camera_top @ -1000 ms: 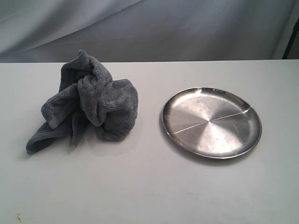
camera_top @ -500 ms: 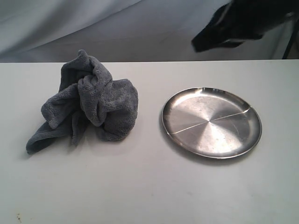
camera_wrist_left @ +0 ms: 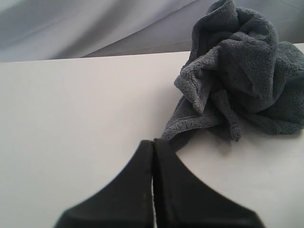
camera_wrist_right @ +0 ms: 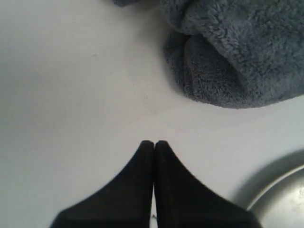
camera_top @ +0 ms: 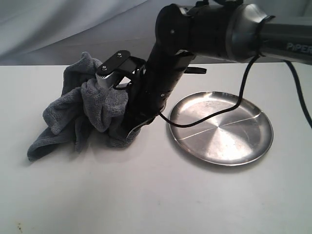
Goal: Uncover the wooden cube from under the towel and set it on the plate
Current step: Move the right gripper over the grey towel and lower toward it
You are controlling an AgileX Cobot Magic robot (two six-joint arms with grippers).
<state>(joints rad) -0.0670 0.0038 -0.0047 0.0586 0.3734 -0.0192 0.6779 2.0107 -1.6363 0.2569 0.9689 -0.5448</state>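
The dark grey towel (camera_top: 83, 114) lies bunched on the left of the white table; the left wrist view shows the towel (camera_wrist_left: 237, 71) beyond my shut left gripper (camera_wrist_left: 153, 141), whose tips are near its trailing corner. The wooden cube is hidden. The silver plate (camera_top: 229, 134) lies to the right, with nothing on it. My right arm reaches across from the upper right, and its gripper (camera_top: 132, 130) points down at the towel's right edge. In the right wrist view the right gripper (camera_wrist_right: 154, 142) is shut over bare table, between the towel (camera_wrist_right: 237, 52) and the plate's rim (camera_wrist_right: 285, 197).
A grey cloth backdrop (camera_top: 73, 29) hangs behind the table's far edge. The right arm's black cable (camera_top: 242, 97) droops over the plate. The white table (camera_top: 146, 195) stretches toward the front.
The right arm has swung in from the upper right and come down to the towel's right side. Towel and plate have not moved.
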